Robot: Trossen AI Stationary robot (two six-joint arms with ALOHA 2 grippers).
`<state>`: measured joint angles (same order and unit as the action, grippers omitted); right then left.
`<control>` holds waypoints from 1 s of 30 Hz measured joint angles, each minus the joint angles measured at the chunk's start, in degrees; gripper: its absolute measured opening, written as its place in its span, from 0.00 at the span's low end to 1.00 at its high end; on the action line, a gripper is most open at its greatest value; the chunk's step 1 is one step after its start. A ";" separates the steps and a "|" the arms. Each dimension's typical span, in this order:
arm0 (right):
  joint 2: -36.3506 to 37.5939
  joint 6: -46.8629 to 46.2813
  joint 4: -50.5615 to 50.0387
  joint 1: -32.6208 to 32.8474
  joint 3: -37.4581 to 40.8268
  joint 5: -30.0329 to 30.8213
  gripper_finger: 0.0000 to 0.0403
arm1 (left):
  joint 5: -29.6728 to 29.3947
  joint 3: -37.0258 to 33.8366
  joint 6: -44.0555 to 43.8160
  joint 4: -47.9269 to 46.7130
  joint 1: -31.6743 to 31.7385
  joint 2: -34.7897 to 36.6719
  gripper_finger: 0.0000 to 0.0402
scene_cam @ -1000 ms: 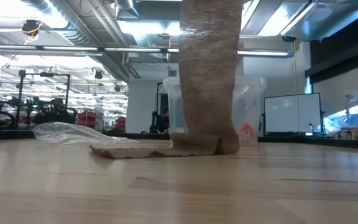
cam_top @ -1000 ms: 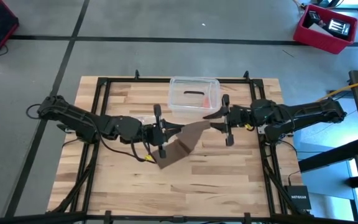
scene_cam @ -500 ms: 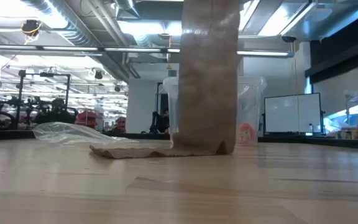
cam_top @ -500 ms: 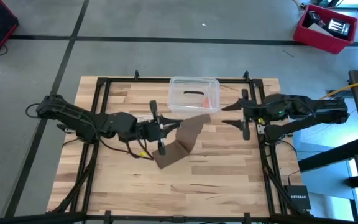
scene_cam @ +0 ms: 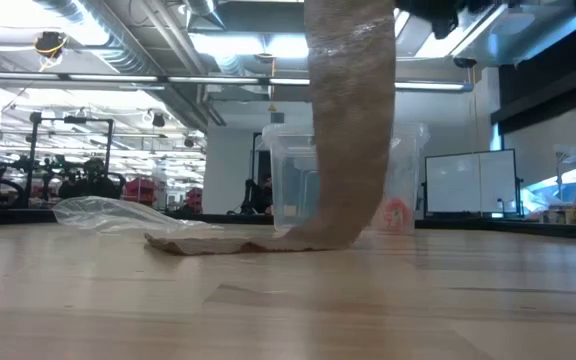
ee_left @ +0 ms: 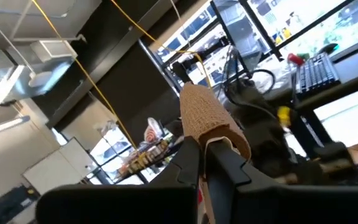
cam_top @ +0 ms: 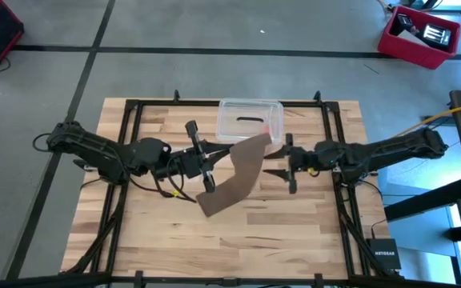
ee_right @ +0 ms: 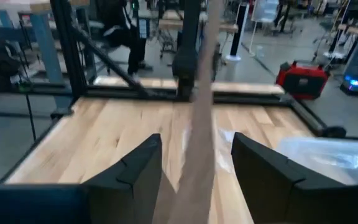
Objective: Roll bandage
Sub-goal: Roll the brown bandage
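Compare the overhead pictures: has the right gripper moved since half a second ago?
Yes. The right gripper has moved left and nearer the table's front, away from the black frame post, and now faces the hanging bandage below the clear plastic box.

The bandage (cam_top: 241,172) is 1 long strip of brown, loosely woven elastic fabric, unrolled. Its upper end is lifted off the table (cam_top: 294,224) near the middle, toward the far edge, and the strip hangs down slanting. The lower end (scene_cam: 213,243) lies flat and slightly crumpled on the wood, nearer the front edge.
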<state>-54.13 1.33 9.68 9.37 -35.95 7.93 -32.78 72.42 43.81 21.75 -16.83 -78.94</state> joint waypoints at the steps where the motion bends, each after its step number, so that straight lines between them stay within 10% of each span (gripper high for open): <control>1: -1.03 -0.13 0.42 0.00 0.10 0.00 0.48 | -0.73 0.00 0.26 0.12 0.06 0.00 0.01; 30: -20.86 0.71 30.92 0.00 7.06 3.35 0.19 | -0.71 0.00 0.25 -0.25 -1.61 0.24 0.01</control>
<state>-74.99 2.04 40.60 9.37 -28.89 11.28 -33.50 72.42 44.05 21.50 -18.44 -78.70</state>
